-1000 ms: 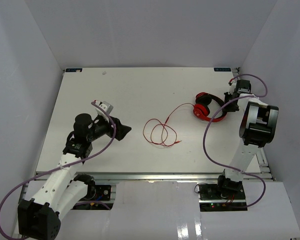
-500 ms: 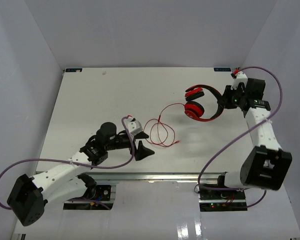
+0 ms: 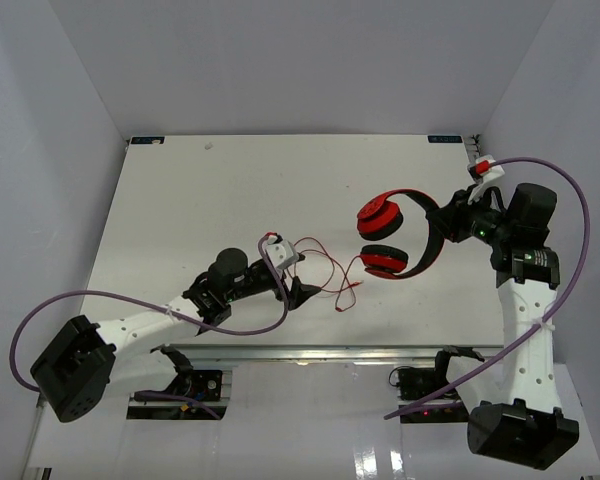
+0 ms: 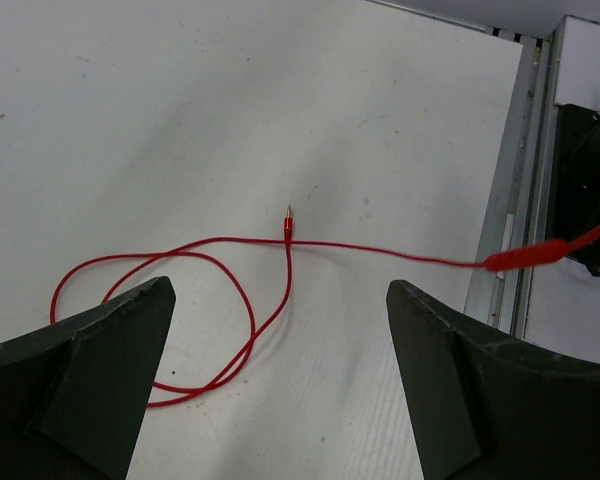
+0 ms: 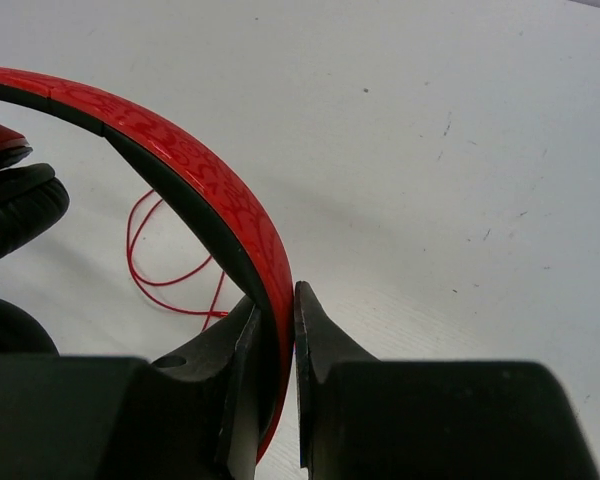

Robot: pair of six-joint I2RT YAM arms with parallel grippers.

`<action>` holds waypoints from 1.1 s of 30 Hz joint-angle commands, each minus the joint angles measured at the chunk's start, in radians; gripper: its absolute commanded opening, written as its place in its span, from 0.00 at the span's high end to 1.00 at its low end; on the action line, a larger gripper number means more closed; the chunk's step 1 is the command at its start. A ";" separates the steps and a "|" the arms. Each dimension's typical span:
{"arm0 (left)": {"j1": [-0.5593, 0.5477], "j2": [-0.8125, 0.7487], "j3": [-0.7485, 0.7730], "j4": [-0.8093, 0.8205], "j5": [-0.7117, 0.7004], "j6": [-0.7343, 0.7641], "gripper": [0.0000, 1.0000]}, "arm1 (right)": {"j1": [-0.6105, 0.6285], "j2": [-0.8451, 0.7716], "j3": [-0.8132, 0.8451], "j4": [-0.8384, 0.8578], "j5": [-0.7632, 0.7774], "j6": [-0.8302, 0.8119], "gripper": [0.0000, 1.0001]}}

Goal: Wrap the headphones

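Now the right gripper is pressed together on the headband of the headphones. It pinches the headband near the middle of its arc and holds the headphones raised above the table. From the lower ear cup the thin red cord goes down to the table and lies there in loose loops, to the left of the headphones. The left gripper hovers well above the table at the left edge of these loops, also to the left of the headphones, with its jaws spread wide and nothing between them. The plug at the end of the cord lies free on the table.

I judge that the step in hand is to catch the cord for winding. To do it well, the left gripper should come down on one single strand, better near the plug than where the loops cross, so that no tangle is pulled up. It should close completely, because such a thin cord probably slips easily. The cord should be drawn only gently toward the headphones, otherwise the headband may turn inside the pinch.
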 commanded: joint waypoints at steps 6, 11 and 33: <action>-0.070 -0.123 -0.183 0.267 0.027 -0.121 0.02 | -0.004 0.038 0.137 0.074 -0.073 0.184 0.92; -0.119 -0.052 -0.248 0.383 0.011 -0.095 0.02 | -0.003 0.082 0.178 0.107 -0.103 0.270 0.92; -0.186 0.600 0.013 0.965 -0.009 -0.062 0.02 | -0.002 0.099 0.240 0.113 -0.116 0.372 0.92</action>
